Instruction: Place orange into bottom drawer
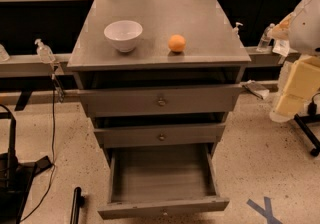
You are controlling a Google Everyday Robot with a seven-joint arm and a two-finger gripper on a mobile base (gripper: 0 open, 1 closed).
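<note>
One orange (pixel 176 43) on cabinet top (pixel 160 10), at 3 o'clock of one white bowl (pixel 123 35), apart. Three drawers; bottom drawer (pixel 162 207) pulled out. One gripper (pixel 286 105) at scene's 3 o'clock edge; grip state cannot tell.

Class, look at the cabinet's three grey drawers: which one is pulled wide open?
The bottom drawer, the lowest: its inside shows, while the top drawer and middle drawer show only their fronts. The gripper is in view.
</note>
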